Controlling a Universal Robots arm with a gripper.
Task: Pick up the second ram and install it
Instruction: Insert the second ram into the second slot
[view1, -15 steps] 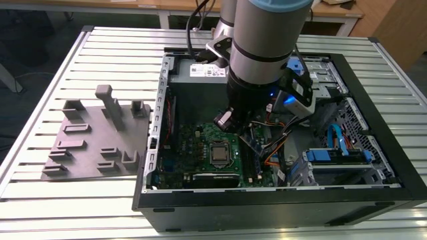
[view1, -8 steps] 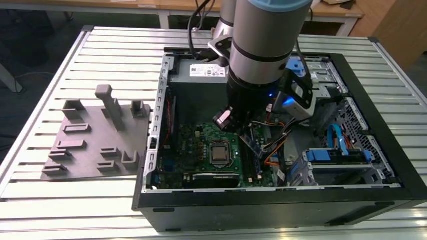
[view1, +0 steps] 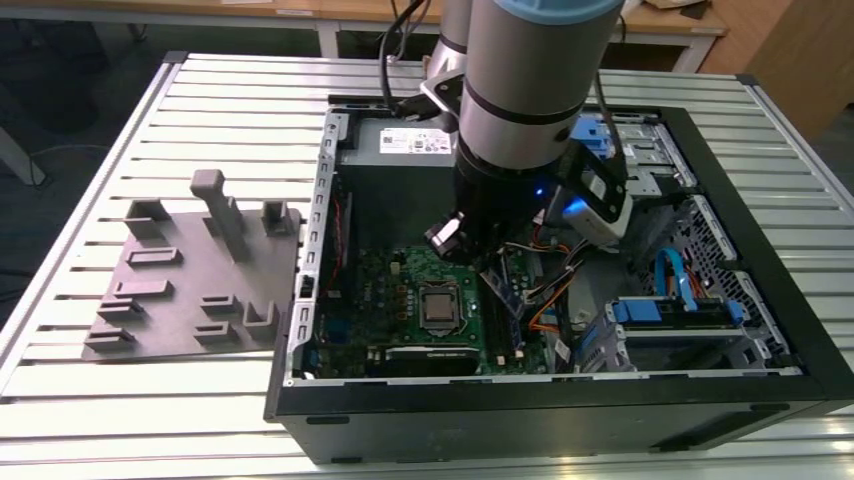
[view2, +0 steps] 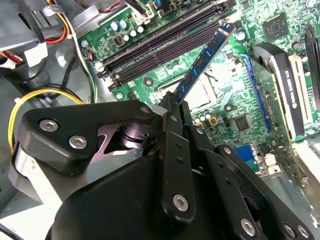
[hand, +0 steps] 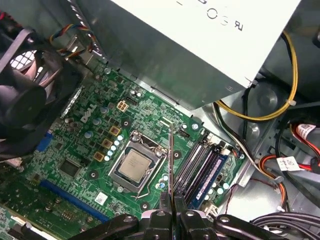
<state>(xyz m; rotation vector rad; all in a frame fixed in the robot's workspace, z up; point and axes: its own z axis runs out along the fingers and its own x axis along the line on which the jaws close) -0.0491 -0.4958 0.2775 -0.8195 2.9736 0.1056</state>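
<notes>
Jaws were clamped tight on the near end of the second ram (view2: 205, 57), so the gripper (view2: 176, 107) had it sticking straight out ahead, long axis pointing at the motherboard (view2: 235, 75); further out, the long black slots (view2: 165, 42) lay just beside its tip, this stick not seated yet

Slatted table (view1: 240, 90) under computer case (view1: 534, 425), grey fixture (view1: 174, 312)
</notes>
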